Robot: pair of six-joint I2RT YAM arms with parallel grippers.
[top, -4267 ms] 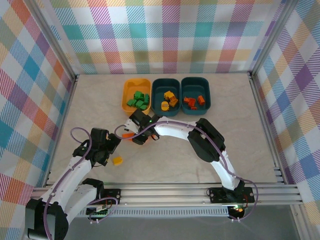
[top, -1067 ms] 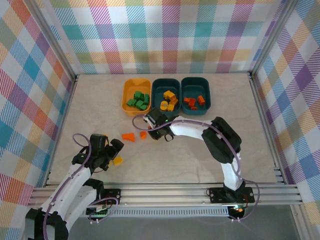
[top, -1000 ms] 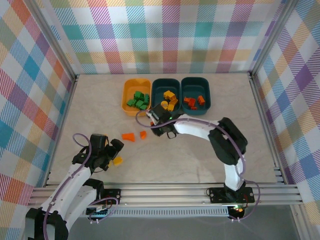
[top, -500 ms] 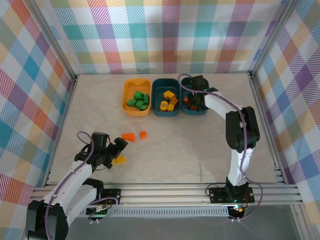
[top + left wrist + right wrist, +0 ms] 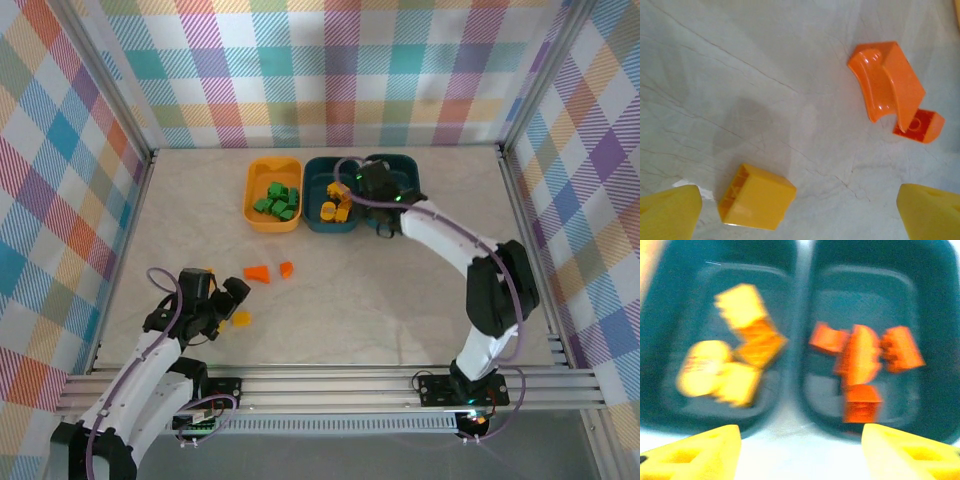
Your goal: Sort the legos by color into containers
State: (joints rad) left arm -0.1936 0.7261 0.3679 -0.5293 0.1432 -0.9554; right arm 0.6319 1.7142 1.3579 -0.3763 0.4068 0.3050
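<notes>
Toward the arms from the yellow bin point(image 5: 252, 195), two orange legos point(image 5: 885, 80) lie a little apart on the table point(image 5: 715, 60), with nothing blocking them. Nearer still, a yellow lego point(image 5: 757, 203) lies between the wide-apart tips of my left gripper point(image 5: 799, 212). The yellow bin has green legos point(image 5: 277, 200), the teal bin point(image 5: 670, 300) beside it has yellow legos point(image 5: 740, 310), and the farther teal bin point(image 5: 930, 310) has orange-red legos point(image 5: 860, 355). My right gripper point(image 5: 800, 450) hangs apart and empty above both teal ones.

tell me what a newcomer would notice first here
Three bins line the far edge of the table: a yellow-orange bin of green bricks, a middle teal bin of yellow bricks and a right teal bin of orange-red bricks, the open right tool hovering over the teal pair. Nearer, an orange curved piece, a small orange-red brick and a loose yellow brick lie by the open left tool.
</notes>
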